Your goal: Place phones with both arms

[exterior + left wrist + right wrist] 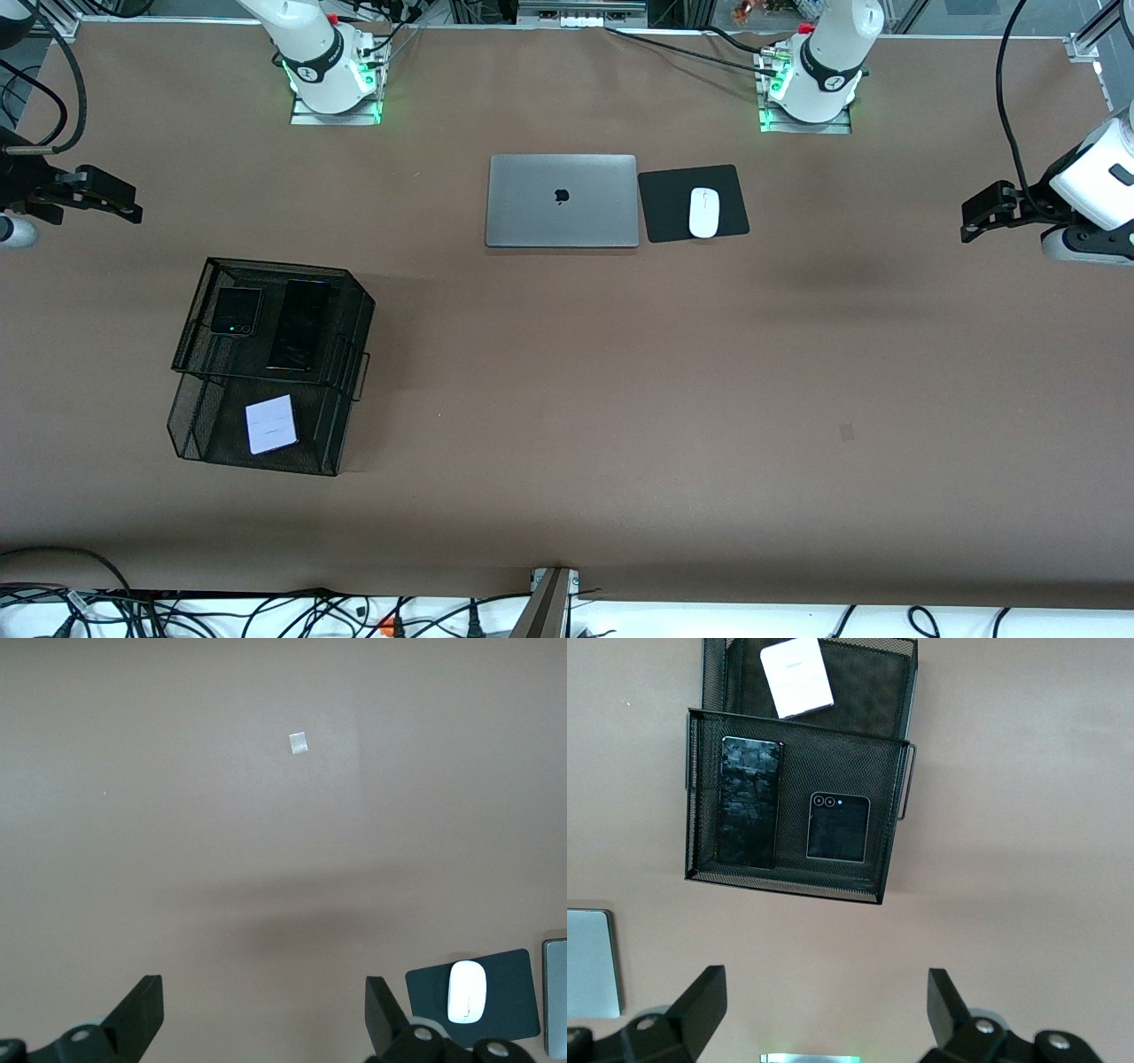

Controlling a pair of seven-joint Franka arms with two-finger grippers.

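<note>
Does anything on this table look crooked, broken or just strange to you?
Little stands out. The black wire-mesh two-tier rack sits slightly askew to the table's edges. Its upper tray holds the squarish black flip phone and long black slab phone; the pale lilac-white phone lies tilted in the lower one. Nothing looks damaged.

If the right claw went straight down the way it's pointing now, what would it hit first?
Probably bare table. The right claw hangs open over brown tabletop at the right arm's end, and the black mesh rack holding the phones lies ahead of its line, though depth is hard to judge.
</note>
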